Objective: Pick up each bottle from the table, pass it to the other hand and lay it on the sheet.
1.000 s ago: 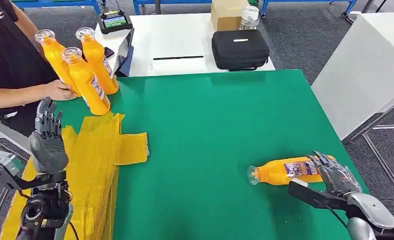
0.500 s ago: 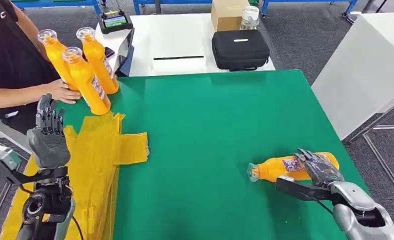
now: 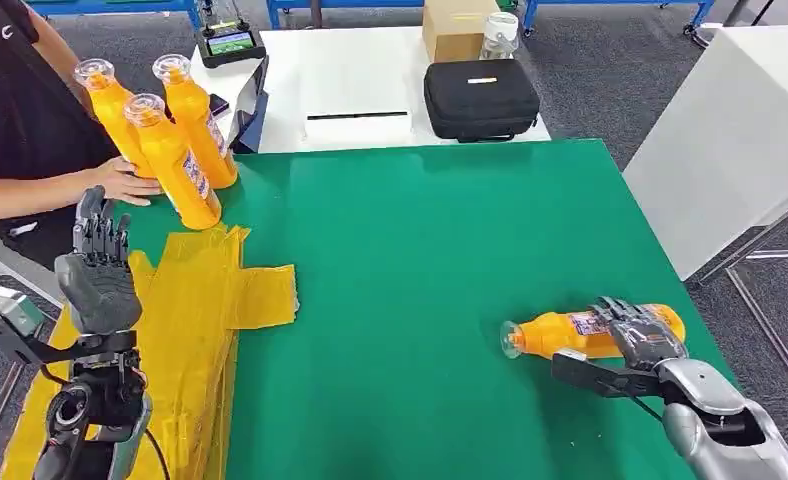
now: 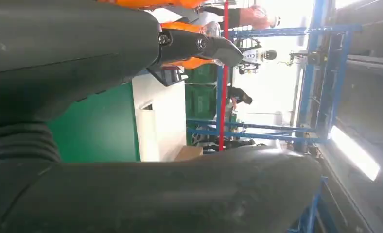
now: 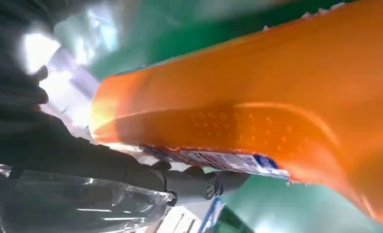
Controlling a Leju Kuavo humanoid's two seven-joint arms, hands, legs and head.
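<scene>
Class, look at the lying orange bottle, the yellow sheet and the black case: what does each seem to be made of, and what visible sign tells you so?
Lying bottle: probably glossy translucent plastic; light glows through its orange body, and the cap is clear.
Yellow sheet: looks like thin matte plastic film or paper; it wrinkles and folds.
Black case: apparently fabric-covered semi-rigid shell; dull surface, rounded moulded edges.

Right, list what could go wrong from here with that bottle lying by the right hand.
1. The lying bottle is round and on its side; the right hand covers only its base end, so it may roll or slip out when lifted.
2. It lies near the green table's right edge; a nudge could send it off.
3. The left hand waits over the yellow sheet, far across, so the pass needs a long carry.
</scene>
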